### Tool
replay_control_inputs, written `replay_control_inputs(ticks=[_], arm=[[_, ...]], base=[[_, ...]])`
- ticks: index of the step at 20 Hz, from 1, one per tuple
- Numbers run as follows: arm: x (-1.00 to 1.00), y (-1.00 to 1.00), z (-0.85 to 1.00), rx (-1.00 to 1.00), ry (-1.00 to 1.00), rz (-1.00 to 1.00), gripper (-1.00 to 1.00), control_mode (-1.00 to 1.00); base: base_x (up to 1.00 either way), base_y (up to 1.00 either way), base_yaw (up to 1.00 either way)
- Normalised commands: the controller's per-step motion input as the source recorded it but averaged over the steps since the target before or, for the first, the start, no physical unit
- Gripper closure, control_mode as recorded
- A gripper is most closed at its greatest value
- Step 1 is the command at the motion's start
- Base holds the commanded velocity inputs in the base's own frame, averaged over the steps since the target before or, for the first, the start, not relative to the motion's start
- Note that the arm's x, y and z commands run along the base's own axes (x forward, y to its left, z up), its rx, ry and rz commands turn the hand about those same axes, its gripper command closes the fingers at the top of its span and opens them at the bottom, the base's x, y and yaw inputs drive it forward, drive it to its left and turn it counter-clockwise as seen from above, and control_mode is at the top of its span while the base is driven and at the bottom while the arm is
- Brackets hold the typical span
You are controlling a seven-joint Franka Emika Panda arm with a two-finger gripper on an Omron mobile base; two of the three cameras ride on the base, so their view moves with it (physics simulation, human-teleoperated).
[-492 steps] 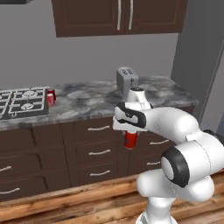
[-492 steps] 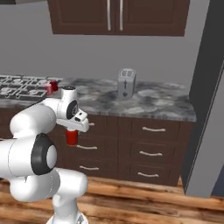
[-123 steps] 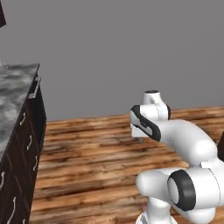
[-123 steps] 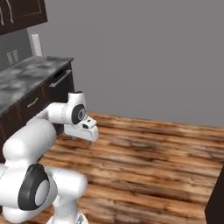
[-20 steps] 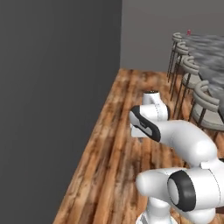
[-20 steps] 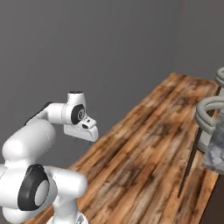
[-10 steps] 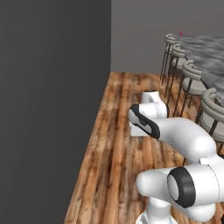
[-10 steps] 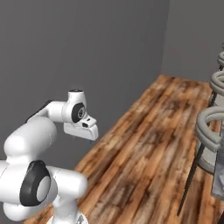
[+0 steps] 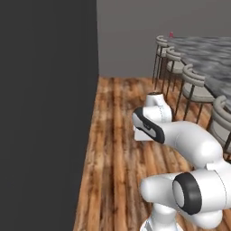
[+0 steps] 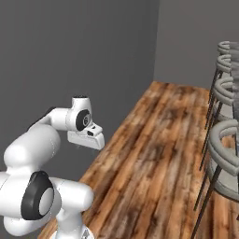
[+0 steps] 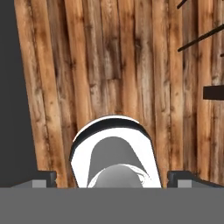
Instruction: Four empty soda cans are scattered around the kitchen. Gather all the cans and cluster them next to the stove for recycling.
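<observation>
A wooden plank floor (image 9: pixel 115 149) runs up the middle of the left base view, a dark wall (image 9: pixel 45 99) filling the left. Bar stools (image 9: pixel 191 83) line a grey marbled counter (image 9: pixel 205 47) at upper right, where a small red soda can (image 9: pixel 171 34) stands. The gripper (image 11: pixel 112 177) hangs above the floor, fingers (image 11: pixel 43 178) spread wide, holding nothing.

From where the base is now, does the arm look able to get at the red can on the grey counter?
Probably not. The red can sits at the far end of the grey counter, past a row of stools, while the tool hangs open over floor beside the dark wall.
</observation>
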Motion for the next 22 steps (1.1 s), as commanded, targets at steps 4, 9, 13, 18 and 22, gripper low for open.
replay_control_inputs(ticks=[4,9,13,18,22], arm=[[0.00,0.00,0.00,0.00,0.00,0.00,-1.00,1.00],[0.00,0.00,0.00,0.00,0.00,0.00,-1.00,1.00],[0.00,0.00,0.00,0.00,0.00,0.00,-1.00,1.00],[0.00,0.00,0.00,0.00,0.00,0.00,-1.00,1.00],[0.00,0.00,0.00,0.00,0.00,0.00,-1.00,1.00]], base=[[0.70,0.36,-0.26],[0.77,0.43,-0.22],[0.85,0.30,-0.16],[0.99,-0.02,-0.03],[1.00,0.02,-0.02]])
